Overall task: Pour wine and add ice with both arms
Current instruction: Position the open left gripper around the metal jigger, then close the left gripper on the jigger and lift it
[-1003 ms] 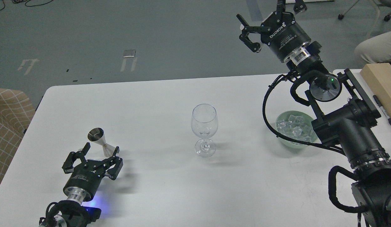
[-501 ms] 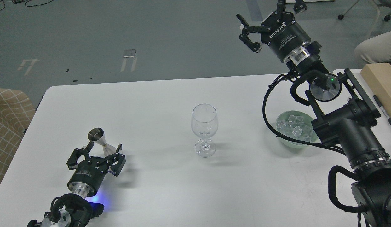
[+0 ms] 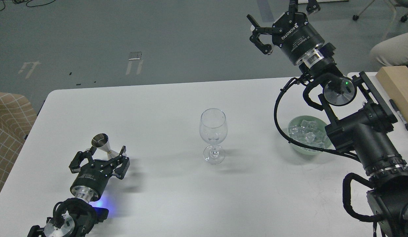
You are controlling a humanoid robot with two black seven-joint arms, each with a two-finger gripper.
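While the wine glass stands empty at mid-desk, the left tool, released, straddles the steel jigger to the glass's left: grasping step. Next: clench on its waist. Right tool, released, hangs above the ice, right of the glass.

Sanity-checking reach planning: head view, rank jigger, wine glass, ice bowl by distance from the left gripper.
From the left gripper:
1. Jigger, right at its fingers, near-left of the table.
2. Wine glass, table centre.
3. Ice bowl, far right, partly behind the right arm.
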